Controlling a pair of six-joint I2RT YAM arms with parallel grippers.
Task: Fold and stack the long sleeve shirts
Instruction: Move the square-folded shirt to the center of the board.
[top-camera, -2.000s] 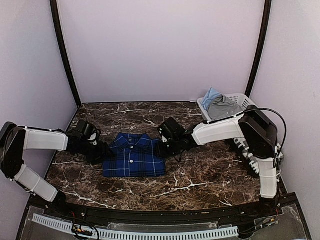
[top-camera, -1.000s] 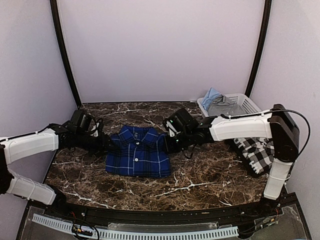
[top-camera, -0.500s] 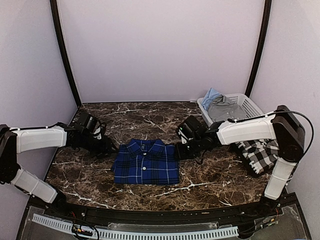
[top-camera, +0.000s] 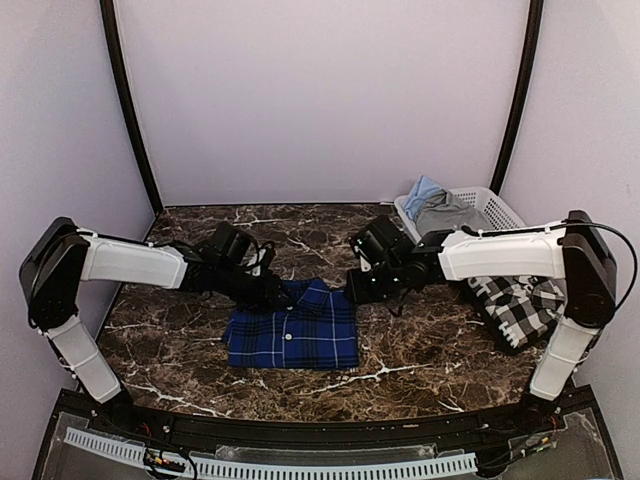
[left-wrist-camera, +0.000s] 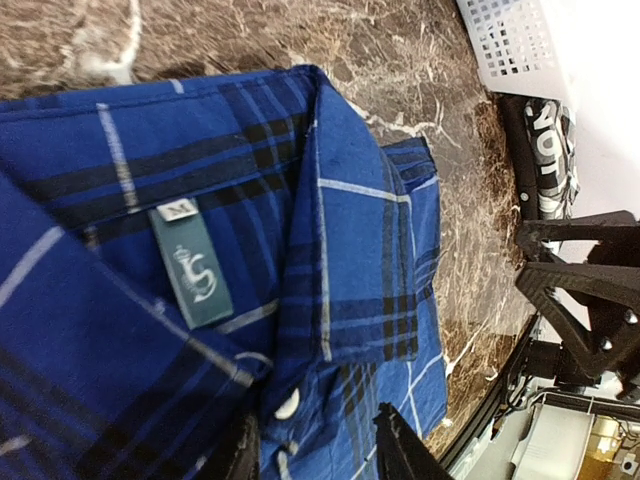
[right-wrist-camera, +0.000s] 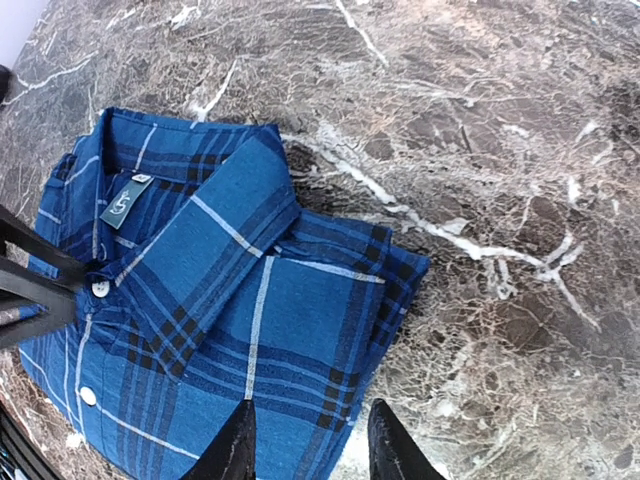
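Note:
The royal blue plaid shirt (top-camera: 292, 332) lies folded on the marble table (top-camera: 430, 350), collar toward the back. My left gripper (top-camera: 268, 292) is open, its fingertips over the collar and top button (left-wrist-camera: 288, 402), with the neck label (left-wrist-camera: 190, 265) just ahead of them. My right gripper (top-camera: 352, 288) is open and empty, hovering over the shirt's far right corner (right-wrist-camera: 395, 275). The left gripper's fingers (right-wrist-camera: 40, 285) also show in the right wrist view. The black-and-white check shirt (top-camera: 520, 305) lies crumpled at the table's right edge.
A white plastic basket (top-camera: 492, 205) with grey and light blue clothes stands at the back right corner; it also shows in the left wrist view (left-wrist-camera: 515, 45). Walls close the table on three sides. The right arm's base stands beside the check shirt.
The blue shirt slid right and toward the near edge with both grippers at its sides. Since then my left gripper moved right onto the collar and my right gripper drew slightly back.

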